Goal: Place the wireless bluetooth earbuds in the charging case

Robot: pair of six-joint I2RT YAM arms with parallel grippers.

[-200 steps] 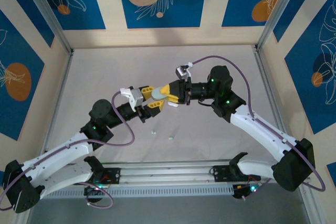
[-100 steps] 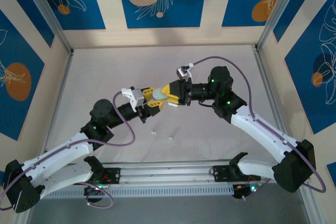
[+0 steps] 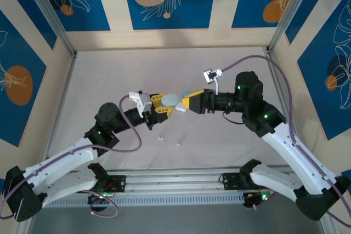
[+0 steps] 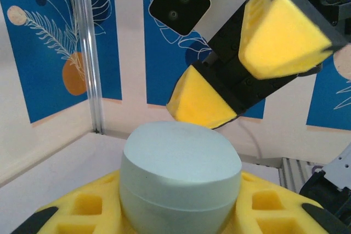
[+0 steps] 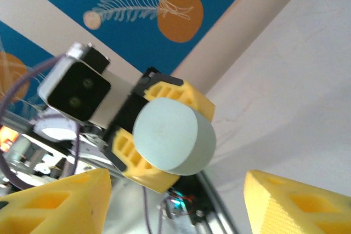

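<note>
A pale blue-green charging case [image 3: 170,100], rounded and closed, hangs above the middle of the table. My left gripper [image 3: 163,104] is shut on it, its yellow fingers [image 4: 71,212] pressing both sides of the case [image 4: 181,168]. My right gripper [image 3: 186,101] stands open just to the right of the case, clear of it. In the right wrist view the case [image 5: 167,135] sits between the left fingers, ahead of my open right gripper [image 5: 175,212]. Two tiny pale earbuds [image 3: 160,137] [image 3: 179,144] lie on the table below the grippers.
The pale table surface [image 3: 109,75] is walled by panels with blue leaf prints and metal posts [image 3: 52,20]. Both arm bases and a metal rail [image 3: 175,182] run along the near edge.
My right gripper has opened, let go of the case and drawn back to the right. The left gripper has closed on the case and now holds it alone.
</note>
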